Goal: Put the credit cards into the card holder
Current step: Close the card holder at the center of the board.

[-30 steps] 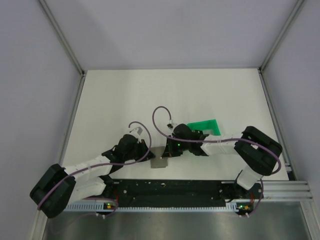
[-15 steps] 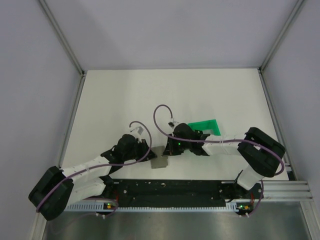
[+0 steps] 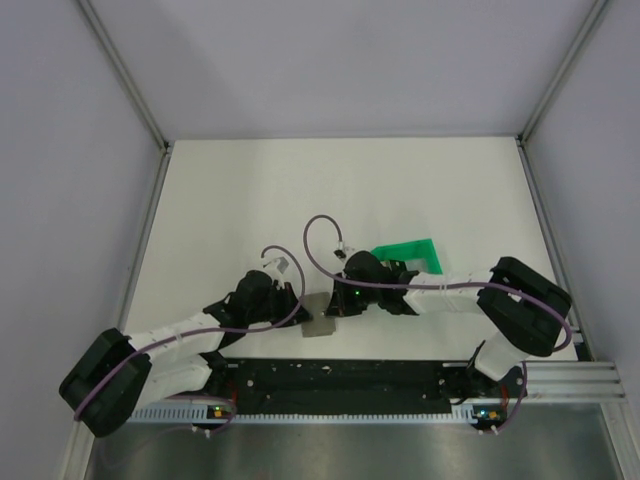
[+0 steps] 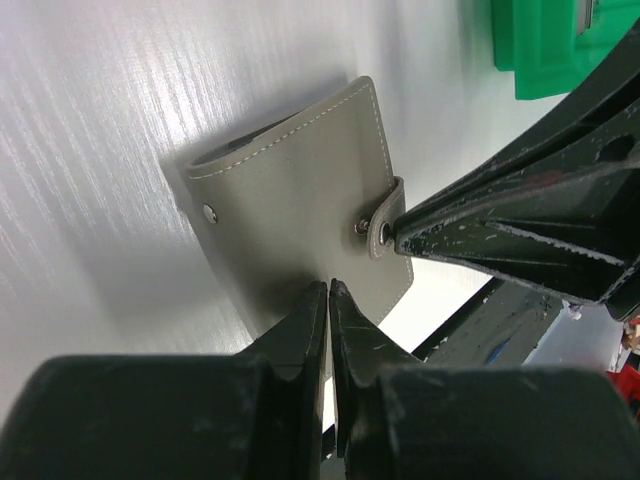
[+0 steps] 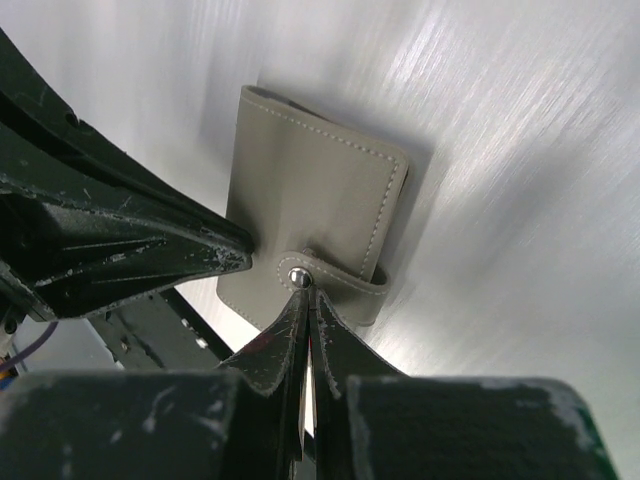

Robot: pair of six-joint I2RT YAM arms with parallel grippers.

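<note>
The card holder (image 3: 320,320) lies flat and folded shut by the near edge of the tabletop, about midway along it, between both arms. The right gripper (image 5: 302,288), fingers pinched together, points straight at its snap tab (so it is nearer), while the left gripper (image 4: 328,292), likewise closed on nothing, seems to touch a neighbouring edge

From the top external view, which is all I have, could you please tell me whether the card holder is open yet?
Observer: No, the card holder is closed, its snap strap unfastened.
Operator: Where is the right gripper?
Observer: The right gripper, fingers together, has its tips at that strap.
Operator: And the left?
Observer: The left gripper, also shut, has its tips over the holder's edge nearest it.
</note>
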